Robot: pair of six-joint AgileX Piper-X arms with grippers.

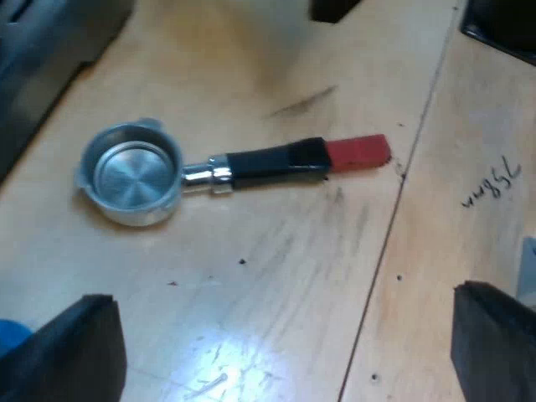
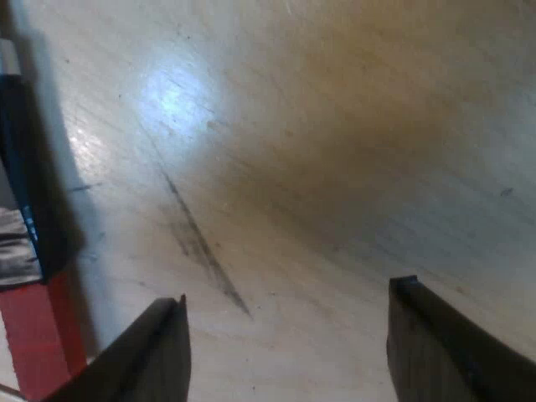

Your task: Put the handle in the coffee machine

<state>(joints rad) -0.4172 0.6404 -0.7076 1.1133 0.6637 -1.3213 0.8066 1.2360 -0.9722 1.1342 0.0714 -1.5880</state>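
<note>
Black-fingered, wide open, gripping nothing: left gripper [image 1: 285, 295] above the wooden bench [image 1: 251, 352], metal holder [image 1: 226, 167] lying flat at twelve o'clock. Same for right gripper [image 2: 289, 293], red handle end [image 2: 33, 335] at nine o'clock. Could nudge the holder askew, or clash over it.

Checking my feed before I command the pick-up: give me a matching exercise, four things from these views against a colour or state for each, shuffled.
Things:
1. holder's cup
2. handle's grip
3. handle's tip
4. left pincer

Colours or states:
a. red
b. open, holding nothing, above the wooden table
c. bare metal, mouth up, nothing in it
d. black

Pairs: 1-c; 2-d; 3-a; 4-b
</note>
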